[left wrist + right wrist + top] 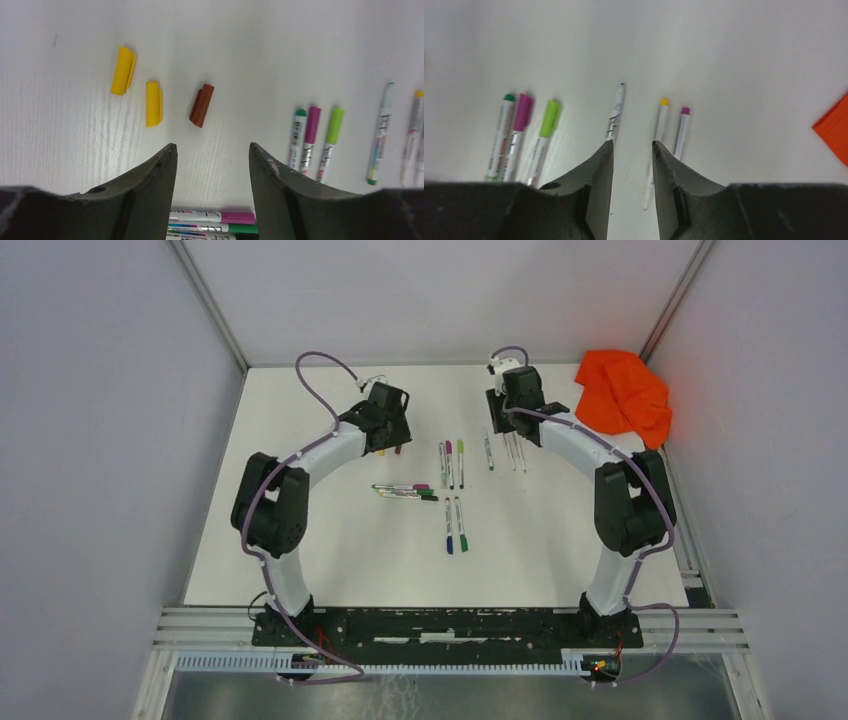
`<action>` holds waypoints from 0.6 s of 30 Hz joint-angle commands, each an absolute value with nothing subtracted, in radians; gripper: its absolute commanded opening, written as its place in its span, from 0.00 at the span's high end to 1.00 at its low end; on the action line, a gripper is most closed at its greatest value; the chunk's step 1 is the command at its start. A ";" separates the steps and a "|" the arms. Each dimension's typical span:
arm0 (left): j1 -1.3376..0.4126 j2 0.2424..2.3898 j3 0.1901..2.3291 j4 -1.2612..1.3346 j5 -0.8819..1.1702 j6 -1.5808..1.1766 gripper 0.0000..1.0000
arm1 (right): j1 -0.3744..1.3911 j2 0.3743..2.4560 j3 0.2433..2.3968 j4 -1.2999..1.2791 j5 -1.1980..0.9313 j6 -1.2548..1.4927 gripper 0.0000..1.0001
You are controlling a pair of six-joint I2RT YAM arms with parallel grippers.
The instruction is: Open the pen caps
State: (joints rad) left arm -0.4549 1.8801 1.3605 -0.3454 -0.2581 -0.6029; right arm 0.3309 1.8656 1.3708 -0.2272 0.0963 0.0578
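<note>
Three loose caps lie on the white table ahead of my left gripper (212, 150): two yellow caps (123, 70) (154, 103) and a dark red cap (202, 105). The left gripper is open and empty, above the table. Three capped pens lie side by side, with a green cap (300, 113), a magenta cap (313, 124) and a lime cap (335, 125). My right gripper (632, 144) is open with a narrow gap and empty, above three uncapped pens (615, 112) (660, 125) (681, 130). Capped pens with a magenta cap (238, 217) and a green cap (243, 228) lie under the left gripper.
An orange cloth (625, 392) lies at the back right corner of the table. A row of horizontal pens (405, 490) and two more capped pens (455, 526) lie mid-table. Grey walls enclose the table (300, 540) on three sides.
</note>
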 commanded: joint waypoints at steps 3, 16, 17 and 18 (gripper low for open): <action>-0.462 1.749 1.318 -0.255 -0.223 -0.631 0.38 | 0.449 1.838 1.377 -0.224 0.150 0.091 0.61; -0.470 1.657 1.200 -0.199 -0.209 -0.672 0.38 | 0.604 1.974 1.397 -0.248 0.203 0.172 0.61; -0.471 1.651 1.192 -0.193 -0.207 -0.675 0.38 | 0.607 1.981 1.396 -0.247 0.210 0.176 0.61; -0.471 1.647 1.187 -0.189 -0.206 -0.677 0.38 | 0.610 1.989 1.397 -0.249 0.214 0.176 0.61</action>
